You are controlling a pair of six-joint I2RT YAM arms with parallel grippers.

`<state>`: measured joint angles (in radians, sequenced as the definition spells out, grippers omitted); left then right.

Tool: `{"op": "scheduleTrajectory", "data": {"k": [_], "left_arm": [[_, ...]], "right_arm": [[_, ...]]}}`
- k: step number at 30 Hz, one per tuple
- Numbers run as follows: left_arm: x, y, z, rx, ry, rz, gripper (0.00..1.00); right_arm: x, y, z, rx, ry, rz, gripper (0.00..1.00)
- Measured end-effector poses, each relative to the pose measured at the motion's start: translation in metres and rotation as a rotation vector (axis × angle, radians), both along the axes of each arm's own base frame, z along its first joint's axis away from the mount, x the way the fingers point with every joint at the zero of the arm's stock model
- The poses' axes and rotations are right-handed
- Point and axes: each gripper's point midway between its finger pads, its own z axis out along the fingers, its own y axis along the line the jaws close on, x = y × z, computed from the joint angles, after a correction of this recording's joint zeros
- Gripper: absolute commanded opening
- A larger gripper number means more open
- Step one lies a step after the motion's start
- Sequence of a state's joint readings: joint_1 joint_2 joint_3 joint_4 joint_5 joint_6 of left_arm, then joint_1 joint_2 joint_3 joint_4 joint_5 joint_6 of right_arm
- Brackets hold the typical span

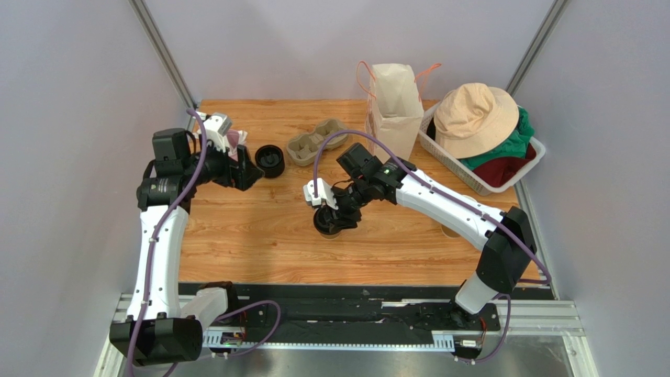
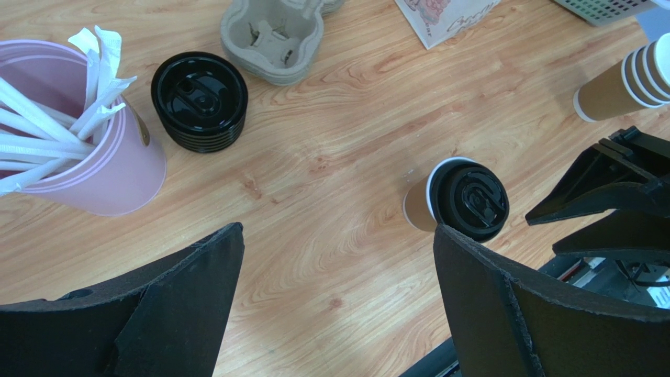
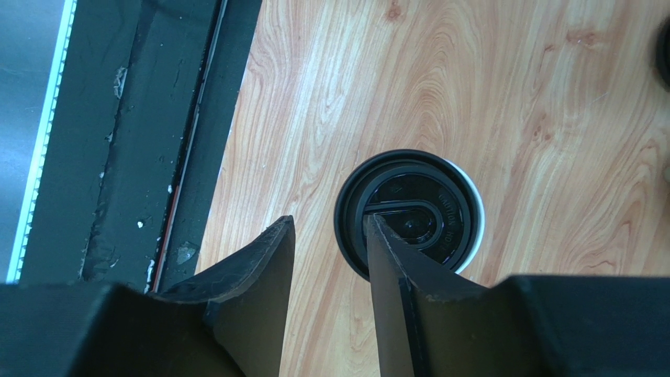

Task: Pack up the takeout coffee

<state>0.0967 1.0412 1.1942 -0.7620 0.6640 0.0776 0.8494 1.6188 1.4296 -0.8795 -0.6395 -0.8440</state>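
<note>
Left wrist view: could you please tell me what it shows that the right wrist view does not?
Only left wrist: a pink cup of wrapped straws, a stack of black lids, a pulp cup carrier, stacked lidless brown cups. Both: the black rail at the near edge, the lidded coffee cup on the wooden table.

The top camera hangs high at the near side, looking down over the whole table [image 1: 259, 236]. The left wrist camera looks slantwise across it from mid-height. The right wrist camera stares straight down, very close. All three catch the takeout coffee [image 2: 464, 200].
</note>
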Motion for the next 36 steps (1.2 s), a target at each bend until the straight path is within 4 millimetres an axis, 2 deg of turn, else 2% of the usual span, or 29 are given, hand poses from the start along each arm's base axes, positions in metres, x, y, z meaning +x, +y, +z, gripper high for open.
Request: {"op": "scheduleTrajectory", "data": {"k": [6, 17, 27, 36], "left_arm": [[0.001, 0.002, -0.004, 0.006, 0.002, 0.01, 0.99], [0.0, 0.004, -0.002, 0.011, -0.019, 0.018, 0.99], [-0.001, 0.005, -0.001, 0.01, -0.027, 0.024, 0.99], [0.0, 0.007, 0.001, 0.009, -0.037, 0.028, 0.99]], "right_arm": [[0.005, 0.004, 0.001, 0.018, -0.022, -0.002, 0.43], [0.013, 0.007, -0.014, 0.005, -0.055, -0.02, 0.44], [0.016, 0.001, -0.036, -0.046, -0.054, -0.038, 0.43], [0.02, 0.001, -0.042, -0.059, -0.063, -0.051, 0.39]]}}
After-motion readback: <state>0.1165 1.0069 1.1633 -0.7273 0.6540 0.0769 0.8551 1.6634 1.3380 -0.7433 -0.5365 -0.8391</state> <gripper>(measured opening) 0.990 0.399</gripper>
